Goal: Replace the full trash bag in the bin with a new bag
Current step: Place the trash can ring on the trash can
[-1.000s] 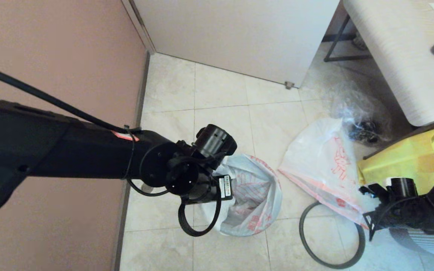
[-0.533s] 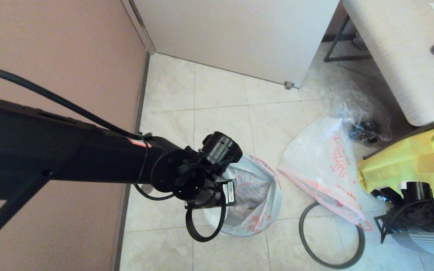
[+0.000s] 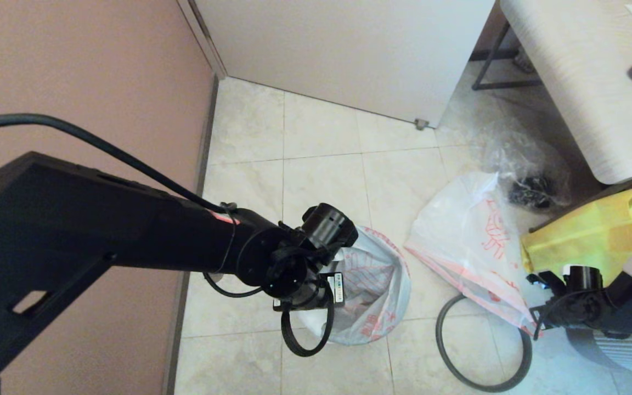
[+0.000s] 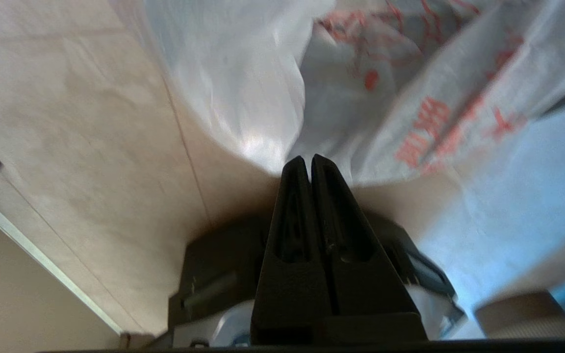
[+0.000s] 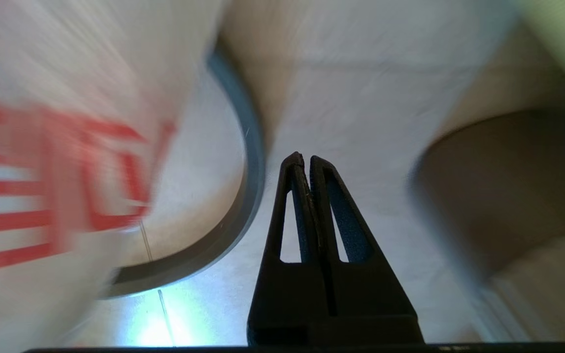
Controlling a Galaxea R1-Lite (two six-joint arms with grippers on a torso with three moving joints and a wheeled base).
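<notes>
Head view. My left gripper sits at lower centre of the frame, over the near-left edge of the bag that lines the bin; the bin itself is wrapped by the plastic, so I cannot make out its black wall here. To the right of centre the second white bag lies flat on the tiles, its long axis running from upper left to lower right. The grey hoop rests on the floor below it, partly covered by the bag's lower corner. My right gripper is at the lower right, just beside that corner and clearly the nearer arm to it.

Left wrist view. The fingers are pressed together with nothing between them; their tips meet the white film, which spreads ahead of them.

Right wrist view. The fingers are likewise closed on nothing. The hoop curves just to their left, and the red-printed plastic lies further left; blur hides the exact gap, so contact is probably absent.
</notes>
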